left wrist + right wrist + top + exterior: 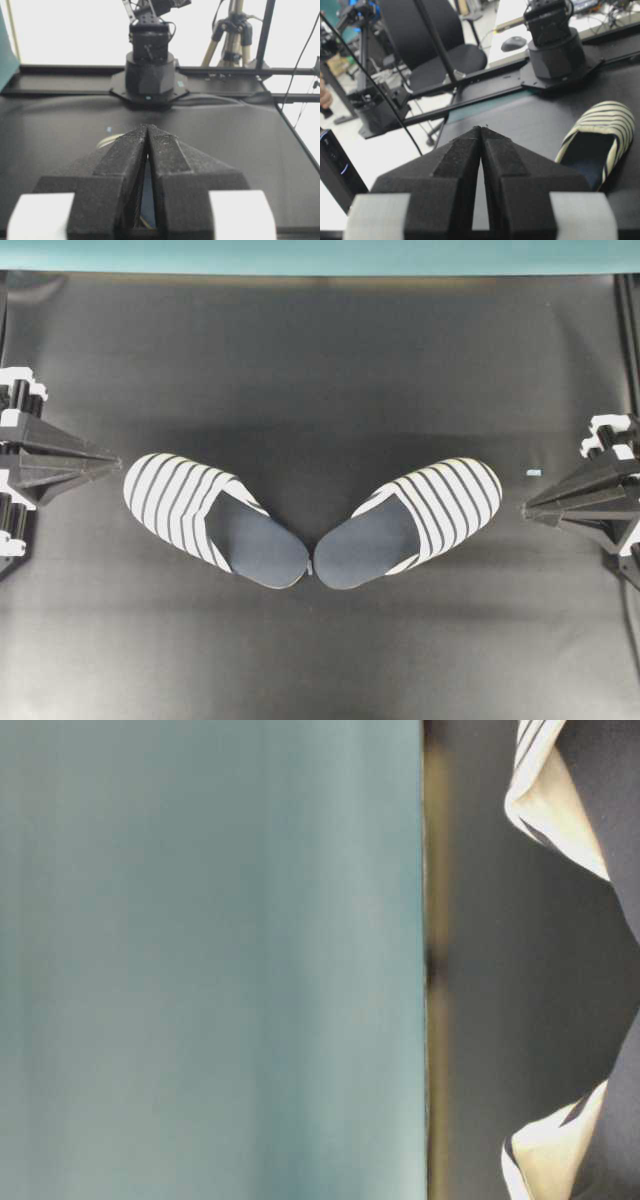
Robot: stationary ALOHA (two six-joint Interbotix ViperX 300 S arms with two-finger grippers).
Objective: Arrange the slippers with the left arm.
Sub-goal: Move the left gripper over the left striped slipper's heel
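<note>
Slippers lie heel to heel on the black mat [320, 370] in the overhead view, forming a shallow V between the two claws. The left-hand slipper [205, 515] has its striped toe cover aimed up and toward the left gripper [112, 459], whose tip sits just beside that toe without touching it. The right-hand slipper [415, 520] mirrors it, its toe angled toward the right gripper [528, 508], which stands a little apart from it. The two navy heels nearly meet midway between the claws (whether they actually touch cannot be told).

Both claws are clenched on nothing. In the left wrist view the two black fingers [125, 160] press together to a point, with only a pale sliver of slipper peeking out just past them on the left. In the right wrist view the right gripper [481, 129] shows the same closed wedge, and a slipper [597, 142] lies ahead of it and off to its right, open back facing the camera.

A small pale blue scrap [533, 472] rests on the mat just above the right claw's tip.
</note>
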